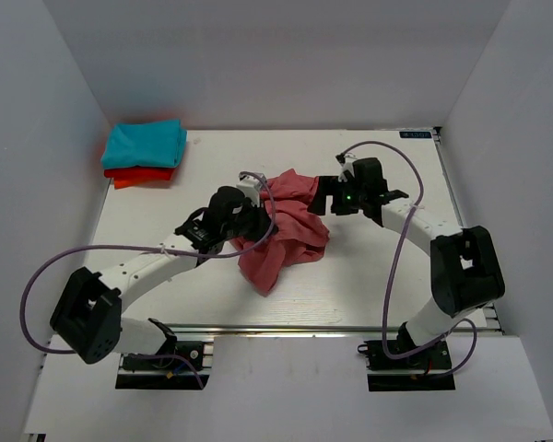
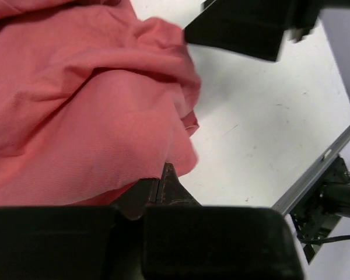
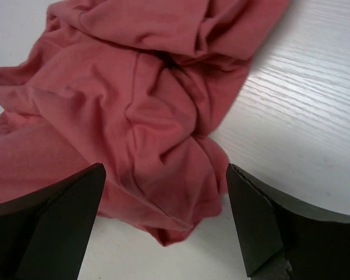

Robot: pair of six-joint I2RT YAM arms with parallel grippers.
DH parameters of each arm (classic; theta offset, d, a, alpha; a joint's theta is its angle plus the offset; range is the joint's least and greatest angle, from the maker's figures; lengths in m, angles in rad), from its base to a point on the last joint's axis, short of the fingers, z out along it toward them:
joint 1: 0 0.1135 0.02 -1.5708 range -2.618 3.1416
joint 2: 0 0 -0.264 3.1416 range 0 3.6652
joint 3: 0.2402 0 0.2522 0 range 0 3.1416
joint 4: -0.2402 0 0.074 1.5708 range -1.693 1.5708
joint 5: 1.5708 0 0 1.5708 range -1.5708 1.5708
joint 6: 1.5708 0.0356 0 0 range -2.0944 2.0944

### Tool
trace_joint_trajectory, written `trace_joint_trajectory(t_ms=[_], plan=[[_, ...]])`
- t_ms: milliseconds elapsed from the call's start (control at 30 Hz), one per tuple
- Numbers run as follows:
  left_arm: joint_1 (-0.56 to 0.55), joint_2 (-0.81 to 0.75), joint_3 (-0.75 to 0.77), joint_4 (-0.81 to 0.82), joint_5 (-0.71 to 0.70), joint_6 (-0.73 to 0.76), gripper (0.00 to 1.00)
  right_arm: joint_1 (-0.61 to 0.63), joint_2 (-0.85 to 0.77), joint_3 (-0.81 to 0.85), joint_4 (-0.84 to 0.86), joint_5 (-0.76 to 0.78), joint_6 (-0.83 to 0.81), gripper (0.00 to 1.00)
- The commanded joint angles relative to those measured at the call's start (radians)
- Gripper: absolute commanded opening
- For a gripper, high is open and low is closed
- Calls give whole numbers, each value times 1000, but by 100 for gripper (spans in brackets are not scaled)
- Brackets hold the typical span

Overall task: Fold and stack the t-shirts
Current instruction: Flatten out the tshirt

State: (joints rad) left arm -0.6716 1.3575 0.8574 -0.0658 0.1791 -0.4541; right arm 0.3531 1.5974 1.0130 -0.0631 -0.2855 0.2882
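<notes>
The salmon-pink t-shirt (image 1: 290, 226) lies crumpled in a heap at the table's middle. My left gripper (image 1: 256, 221) is at its left side, its fingers (image 2: 172, 186) pressed together on a fold of the pink cloth (image 2: 76, 105). My right gripper (image 1: 324, 195) is open at the heap's right edge. In the right wrist view its wide jaws straddle a bunched corner of the shirt (image 3: 134, 87) without touching it. The turquoise t-shirt (image 1: 146, 143) lies folded on top of the folded orange-red one (image 1: 138, 175) at the far left corner.
The white table (image 1: 369, 276) has a metal rail along its near edge (image 2: 315, 175). White walls close in the left, back and right. The right gripper's black body (image 2: 239, 29) shows close by in the left wrist view.
</notes>
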Motion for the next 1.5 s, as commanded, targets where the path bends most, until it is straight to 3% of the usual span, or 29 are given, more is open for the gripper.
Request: trace_joint_trajectory(t_ms=[0,200,300,367,400,433,633,767,967,1167,1300,1467], plan=[[-5,-73,-1,-40,8,-8,0,41,38,62,34,-55,-17,89],[-5,-135,-11,-94,-10,5,0,93,145,127,13,-50,2,83],[-5,-153,-11,-124,-35,14,0,107,187,145,12,-43,16,73],[-5,-188,-11,-150,-59,14,0,115,194,144,26,-43,34,26],[-5,-189,-11,-160,-69,14,0,115,191,141,34,-41,46,8],[-5,-204,-11,-169,-87,25,0,115,178,139,40,-34,49,0],[-5,-239,51,-220,-188,46,0,113,13,182,33,92,20,0],[-5,-261,170,-256,-282,101,0,110,-123,262,8,254,6,0],[4,-293,366,-331,-594,111,0,109,-290,407,-10,561,-41,0],[14,-311,592,-410,-812,135,0,109,-382,605,-4,738,-172,0],[14,-302,736,-365,-774,245,0,112,-419,729,-17,686,-244,0],[14,-293,851,-298,-621,353,0,112,-433,912,-49,588,-277,0]])
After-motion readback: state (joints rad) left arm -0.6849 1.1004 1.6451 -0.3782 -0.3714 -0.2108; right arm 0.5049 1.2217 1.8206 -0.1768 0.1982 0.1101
